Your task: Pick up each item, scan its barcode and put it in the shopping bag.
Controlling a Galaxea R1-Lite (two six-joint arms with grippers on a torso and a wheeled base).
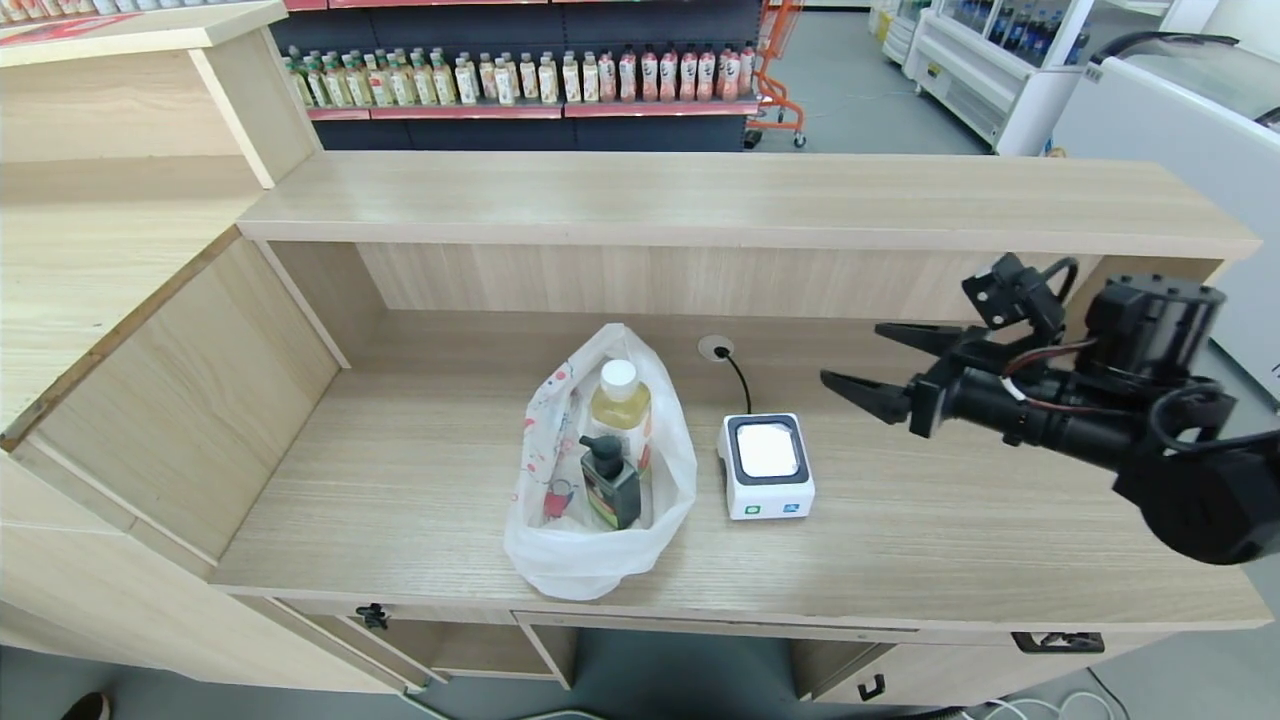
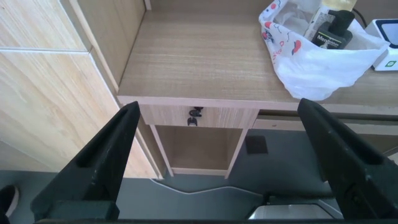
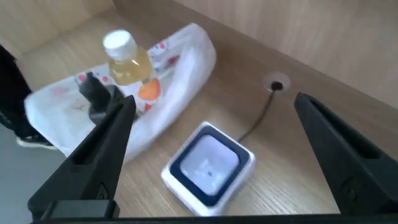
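I note the bag [image 1: 600,560] on the surface [image 1: 900,520] just beside the scanner [image 1: 765,465], holding a white-capped bottle [image 1: 620,400] and a dark pump bottle [image 1: 610,485]; right pincer [image 1: 852,354] spread and empty to the scanner's right, left pincer [image 2: 217,107] spread off the front edge.

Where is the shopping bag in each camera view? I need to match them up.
Head view: shopping bag mid-counter, just left of the scanner.
Left wrist view: shopping bag at the counter's front edge, beyond the open left gripper.
Right wrist view: shopping bag beside the scanner, beyond the open right gripper.
Shared landmark: the dark pump bottle standing in the bag.
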